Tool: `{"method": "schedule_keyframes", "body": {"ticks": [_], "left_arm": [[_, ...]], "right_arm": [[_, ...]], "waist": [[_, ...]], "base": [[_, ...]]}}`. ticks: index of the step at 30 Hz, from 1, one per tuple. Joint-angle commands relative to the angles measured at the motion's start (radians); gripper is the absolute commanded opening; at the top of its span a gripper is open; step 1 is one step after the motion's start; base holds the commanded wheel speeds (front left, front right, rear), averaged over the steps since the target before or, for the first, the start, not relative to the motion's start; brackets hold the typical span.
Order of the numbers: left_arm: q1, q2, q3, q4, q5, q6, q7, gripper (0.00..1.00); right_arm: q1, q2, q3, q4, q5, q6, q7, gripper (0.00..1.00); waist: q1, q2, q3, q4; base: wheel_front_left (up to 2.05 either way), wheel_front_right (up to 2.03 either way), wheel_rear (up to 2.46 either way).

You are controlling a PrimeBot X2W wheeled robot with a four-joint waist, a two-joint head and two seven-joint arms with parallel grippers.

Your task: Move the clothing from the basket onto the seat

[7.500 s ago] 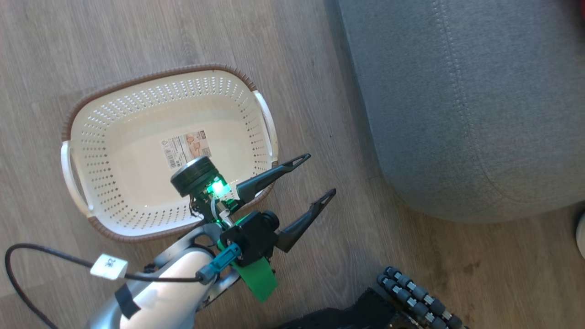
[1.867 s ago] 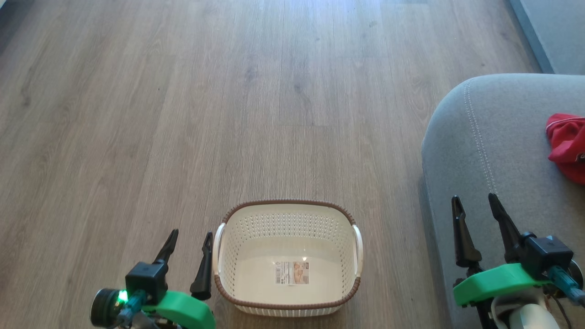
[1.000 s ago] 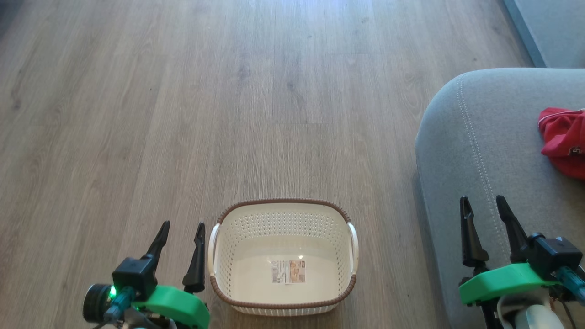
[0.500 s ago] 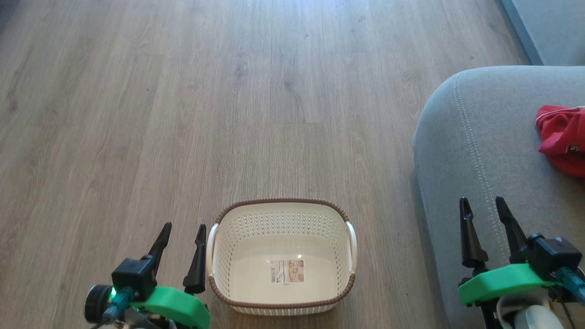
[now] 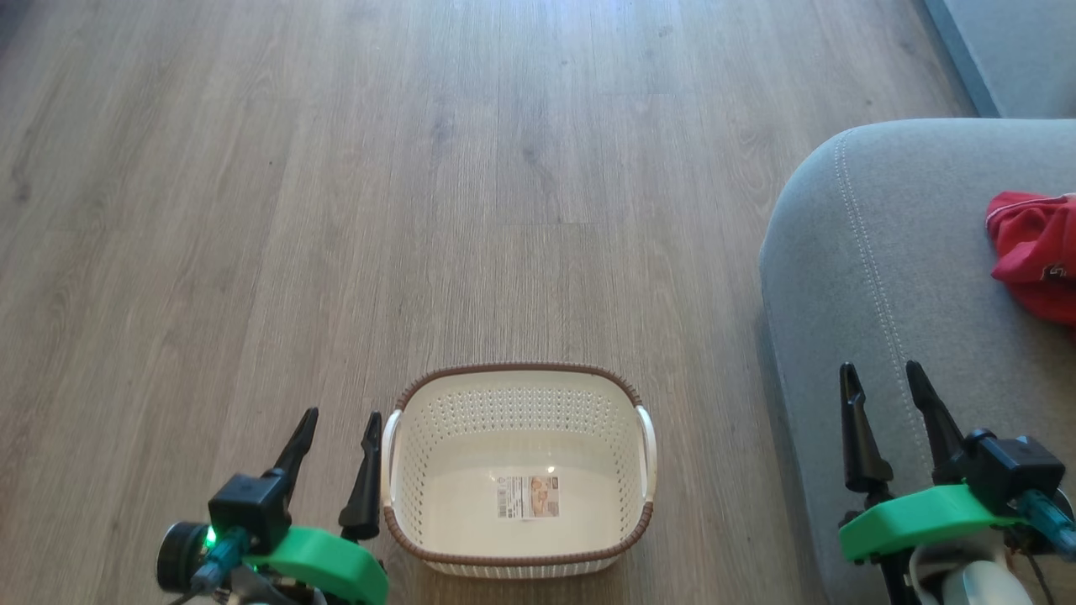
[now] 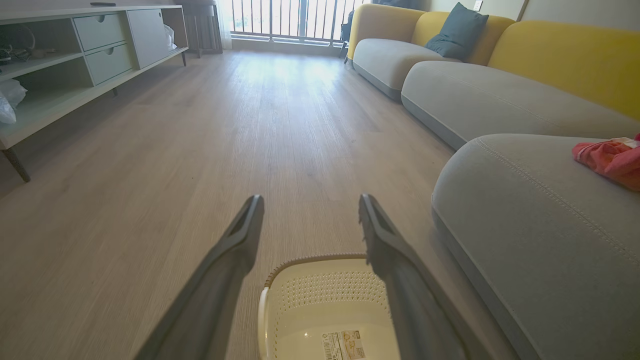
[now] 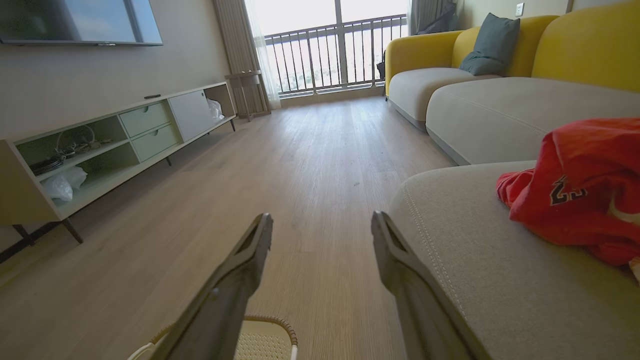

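Lying on the grey seat (image 5: 874, 277) at the right is the red clothing (image 5: 1036, 252), well apart from the basket (image 5: 517, 403). Both the left gripper (image 5: 340, 416), just left of the basket, and the right gripper (image 5: 878, 368), over the seat's near end, have fingers apart, empty.

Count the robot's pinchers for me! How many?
2. The left gripper is at lower left, beside the basket; the right gripper is at lower right, by the seat. Both open, empty.
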Motion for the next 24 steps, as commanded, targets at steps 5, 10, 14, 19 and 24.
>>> {"method": "schedule_keyframes", "body": {"ticks": [5, 10, 14, 19, 24], "left_arm": [[0.008, 0.0, 0.0, 0.043, -0.004, 0.0, 0.005, 0.0], [0.02, 0.001, 0.007, 0.076, -0.051, -0.002, 0.016, 0.0], [0.014, 0.002, 0.014, 0.076, -0.098, -0.005, 0.027, 0.0], [0.007, 0.002, 0.022, 0.076, -0.155, -0.009, 0.041, 0.0], [0.0, 0.003, 0.031, 0.076, -0.213, -0.012, 0.054, 0.0]], "right_arm": [[0.008, 0.004, 0.003, 0.042, 0.002, 0.0, 0.002, 0.0], [0.019, 0.006, 0.005, 0.078, 0.047, 0.0, 0.016, 0.0], [0.014, 0.005, 0.004, 0.078, 0.092, 0.0, 0.027, 0.0], [0.008, 0.005, 0.002, 0.078, 0.148, 0.0, 0.042, 0.0], [0.001, 0.004, 0.0, 0.078, 0.204, 0.0, 0.056, 0.0]], "waist": [[0.0, 0.0, 0.0, 0.0], [0.0, 0.0, 0.001, -0.001], [0.0, 0.0001, 0.001, -0.002], [0.0, 0.0001, 0.002, -0.004], [0.0, 0.0001, 0.002, -0.006]], "base": [[0.0, 0.0, 0.0], [0.0, 0.0, 0.0], [0.0, 0.0, 0.0], [0.0, 0.0, 0.0], [0.0, 0.0, 0.0]]}}
